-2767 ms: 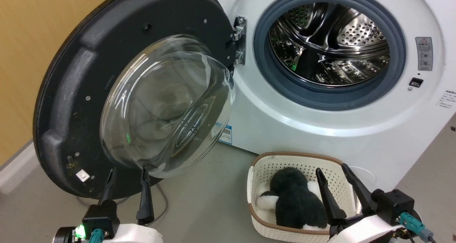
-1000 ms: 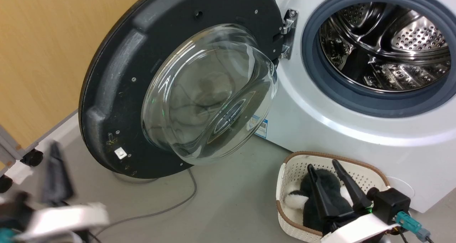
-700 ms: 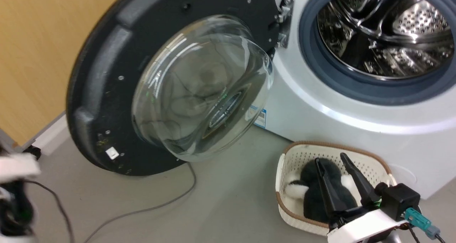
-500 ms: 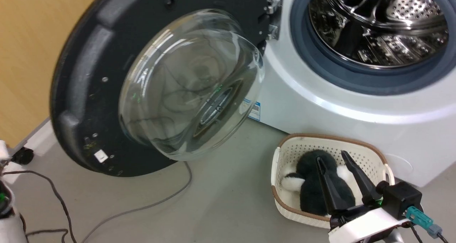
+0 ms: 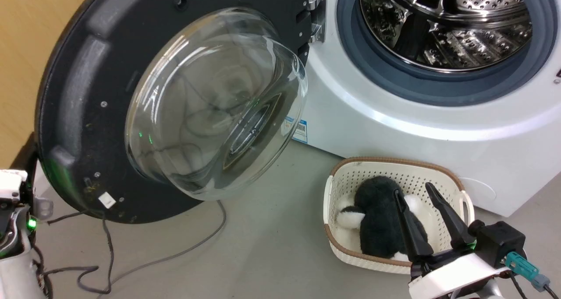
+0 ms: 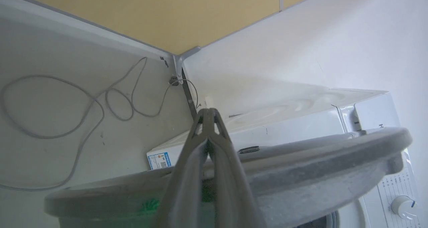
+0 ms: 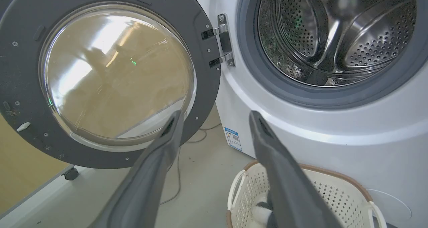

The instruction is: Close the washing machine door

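Washing machine door: stands wide open, hinged to the washing machine.
Left end effector: fingers pressed together, empty, behind the door's outer face, by the rim far from the hinge. It is the nearer arm and the likely pusher.
Right end effector: fingers spread, empty, well apart from the door.

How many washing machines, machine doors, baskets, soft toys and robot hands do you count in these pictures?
Washing machine: 1
Door: 1
Basket: 1
Soft toy: 1
Hands: 2, the left hand and the right hand
Total: 6
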{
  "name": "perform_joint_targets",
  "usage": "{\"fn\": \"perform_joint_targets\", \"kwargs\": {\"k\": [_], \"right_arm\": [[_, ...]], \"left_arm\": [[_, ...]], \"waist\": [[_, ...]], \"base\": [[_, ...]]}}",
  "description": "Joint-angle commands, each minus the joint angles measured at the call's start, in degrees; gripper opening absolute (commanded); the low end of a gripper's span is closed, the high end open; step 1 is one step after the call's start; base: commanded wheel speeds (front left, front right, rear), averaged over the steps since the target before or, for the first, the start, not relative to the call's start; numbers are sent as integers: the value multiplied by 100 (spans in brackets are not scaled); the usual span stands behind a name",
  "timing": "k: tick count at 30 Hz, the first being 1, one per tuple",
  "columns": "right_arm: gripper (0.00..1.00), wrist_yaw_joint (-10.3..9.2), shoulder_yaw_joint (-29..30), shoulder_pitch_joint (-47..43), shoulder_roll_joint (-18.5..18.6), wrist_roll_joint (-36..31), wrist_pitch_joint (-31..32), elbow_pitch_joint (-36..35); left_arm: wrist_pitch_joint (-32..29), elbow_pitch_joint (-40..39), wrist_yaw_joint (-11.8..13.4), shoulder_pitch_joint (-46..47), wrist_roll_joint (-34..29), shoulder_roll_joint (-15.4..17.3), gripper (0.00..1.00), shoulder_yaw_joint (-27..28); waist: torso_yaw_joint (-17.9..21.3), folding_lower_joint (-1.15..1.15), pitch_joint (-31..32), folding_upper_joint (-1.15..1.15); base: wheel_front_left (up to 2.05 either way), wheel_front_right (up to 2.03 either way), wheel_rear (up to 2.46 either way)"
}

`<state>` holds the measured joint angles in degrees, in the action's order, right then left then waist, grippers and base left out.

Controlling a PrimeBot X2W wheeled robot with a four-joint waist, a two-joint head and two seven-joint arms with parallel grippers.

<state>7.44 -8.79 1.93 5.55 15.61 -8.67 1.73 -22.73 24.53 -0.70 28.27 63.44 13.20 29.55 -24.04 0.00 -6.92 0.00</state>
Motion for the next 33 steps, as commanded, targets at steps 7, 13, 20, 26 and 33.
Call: {"fn": "perform_joint_targets", "kwargs": {"k": [7, 13, 20, 26, 33], "right_arm": [[100, 5, 10, -14, -63, 48, -119, 123], [100, 5, 54, -97, -136, 103, -236, 278], [100, 5, 120, -195, -204, 164, -342, 430], [100, 5, 128, -238, -233, 170, -379, 488], [100, 5, 166, -167, -249, 131, -354, 442]], "left_arm": [[-1041, -185, -196, -584, 313, 75, 0, -242], [-1955, -725, -318, -1180, 681, -67, 0, -473], [-2925, -1731, -152, -2080, 1175, -487, 0, -768], [-3260, -2646, 227, -2699, 1608, -927, 0, -1207], [-3147, -3294, 505, -3231, 2029, -1024, 0, -1898]], "waist": [[45, 0, 238, 0], [88, 0, 484, 0], [226, 0, 718, 0], [441, 0, 812, 0], [947, 0, 739, 0]], "base": [[0, 0, 0], [0, 0, 0], [0, 0, 0], [0, 0, 0], [0, 0, 0]]}}
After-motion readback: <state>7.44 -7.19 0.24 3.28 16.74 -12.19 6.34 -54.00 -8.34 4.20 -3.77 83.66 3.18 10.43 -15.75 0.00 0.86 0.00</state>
